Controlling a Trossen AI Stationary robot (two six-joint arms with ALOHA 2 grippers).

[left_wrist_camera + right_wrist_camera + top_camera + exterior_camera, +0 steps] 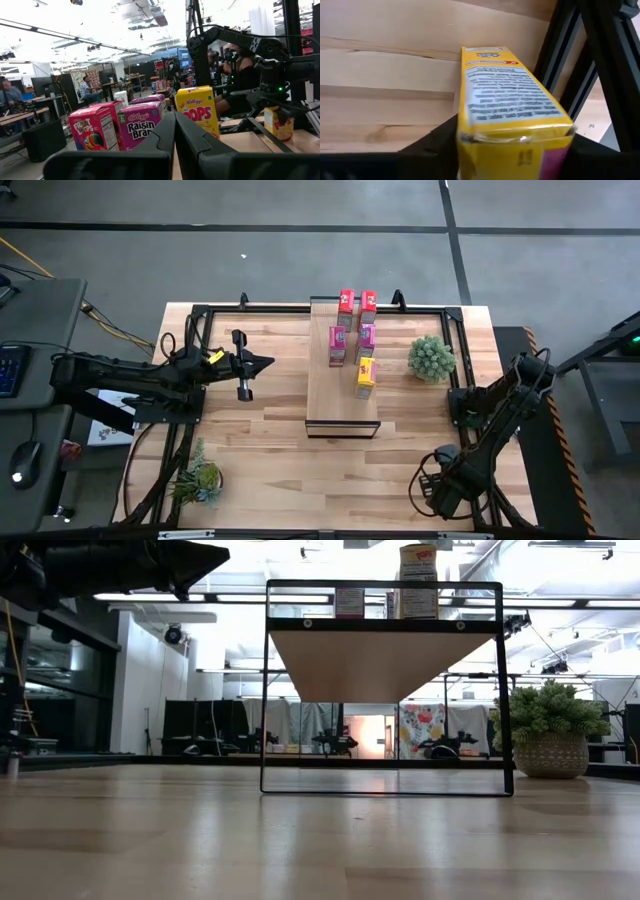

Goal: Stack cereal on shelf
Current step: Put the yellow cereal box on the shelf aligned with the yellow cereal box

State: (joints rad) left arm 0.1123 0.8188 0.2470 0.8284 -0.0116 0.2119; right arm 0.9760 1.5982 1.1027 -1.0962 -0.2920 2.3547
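Observation:
Five cereal boxes stand on the shelf: two red, two pink and one yellow. Another yellow cereal box stands on the table near its near right corner, also seen past the shelf. My right gripper points steeply down over this box and is closing on it; in the high view the arm hides the box. My left gripper hangs shut above the table left of the shelf, pointing at it. My right gripper is closing on the yellow cereal box at its upper end, which is between the two fingers, one beside each broad face. The fingers come from above, pointing steeply down. The box stands about upright, its lower end at the tabletop.
A round green plant in a pot stands right of the shelf, a smaller plant near the near left corner. A black metal frame runs around the table; its bars pass close beside the yellow box on the table.

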